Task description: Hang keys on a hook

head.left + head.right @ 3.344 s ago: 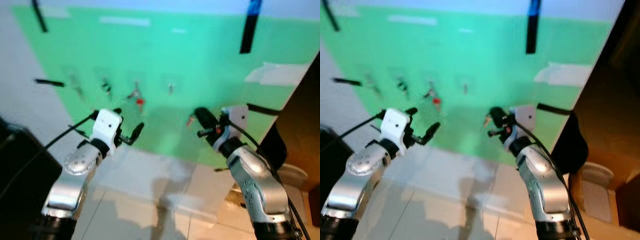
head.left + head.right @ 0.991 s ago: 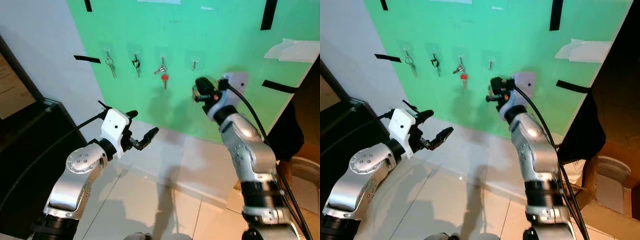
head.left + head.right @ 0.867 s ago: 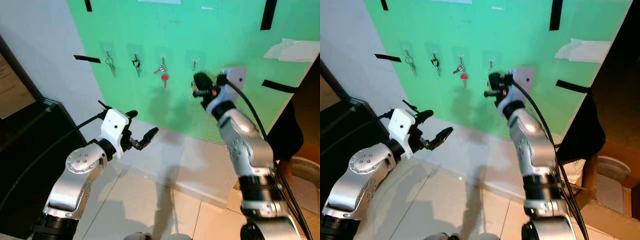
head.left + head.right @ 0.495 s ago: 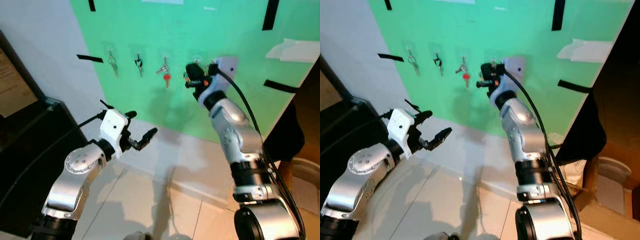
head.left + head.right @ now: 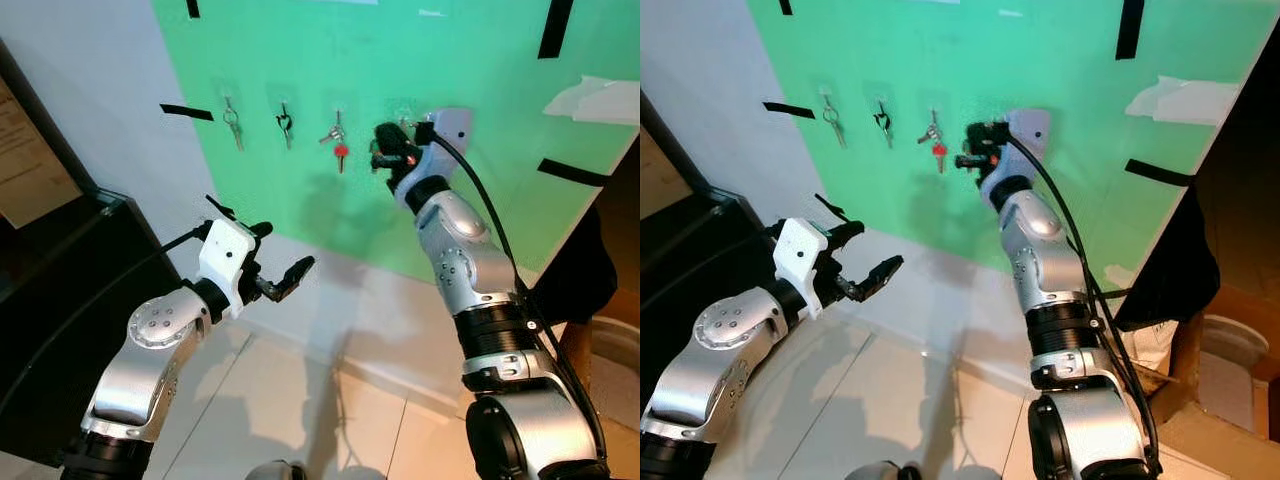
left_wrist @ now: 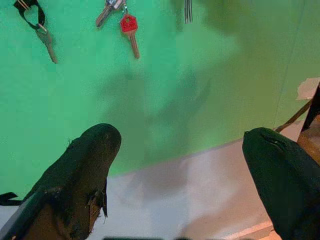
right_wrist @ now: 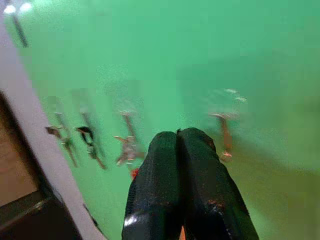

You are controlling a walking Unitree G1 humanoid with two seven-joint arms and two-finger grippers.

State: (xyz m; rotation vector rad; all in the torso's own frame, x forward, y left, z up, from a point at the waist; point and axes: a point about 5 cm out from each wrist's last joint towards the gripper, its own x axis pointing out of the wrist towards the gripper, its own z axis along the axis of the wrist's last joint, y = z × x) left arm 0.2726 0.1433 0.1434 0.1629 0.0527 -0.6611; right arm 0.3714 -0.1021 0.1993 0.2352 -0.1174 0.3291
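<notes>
Three sets of keys [image 5: 338,140] already hang on the green board [image 5: 470,150]. My right gripper [image 5: 385,152] is raised to the fourth hook [image 7: 226,120], just right of them, fingers pressed together, presumably pinching the keys I must hang, though they are hidden. My left gripper [image 5: 283,277] waits low, fingers apart, holding nothing

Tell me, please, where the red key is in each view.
Left eye view: the red key hangs on the third hook from the left, just left of the right gripper.
Right eye view: same place.
Left wrist view: beside the black-looped key.
Right wrist view: a small red blur.
Shared landmark: the green board.
</notes>
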